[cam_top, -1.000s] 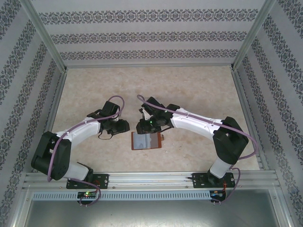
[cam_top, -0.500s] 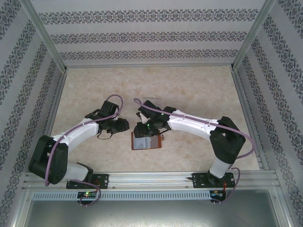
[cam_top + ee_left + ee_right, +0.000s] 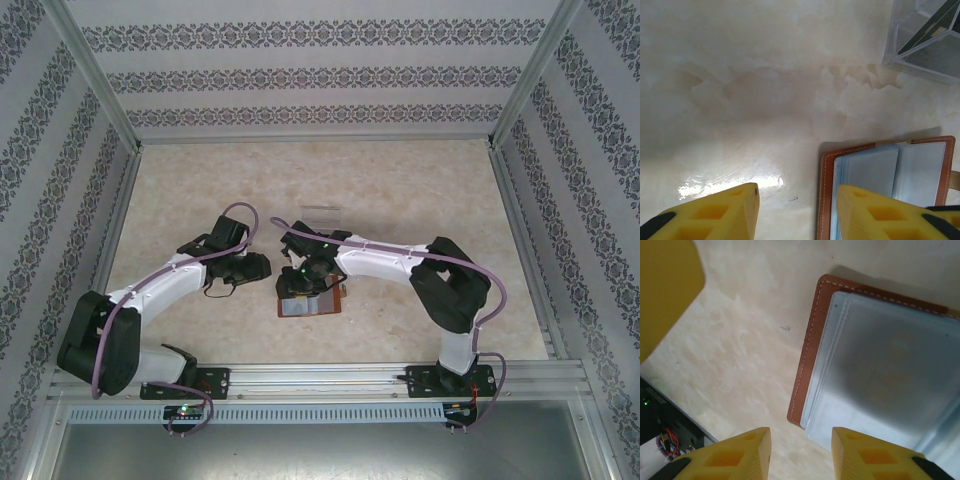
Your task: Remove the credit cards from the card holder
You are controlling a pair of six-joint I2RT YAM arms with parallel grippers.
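Both left gripper (image 3: 797,205) and right gripper (image 3: 801,442) are found apart. Sleeved in the card holder (image 3: 807,340), credit cards (image 3: 890,365) are judged thin, stiff, slick; edges should be pinched.

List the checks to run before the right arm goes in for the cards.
1. Card holder lying open, lining up: ok.
2. Right fingers open and empty: ok.
3. Right fingers lined up over the holder's stitched edge: ok.
4. Left fingers open and empty, beside the holder: ok.
5. Credit cards with an edge exposed past the sleeves for a pinch: cannot tell.
6. Clear tray apart from the holder: ok.
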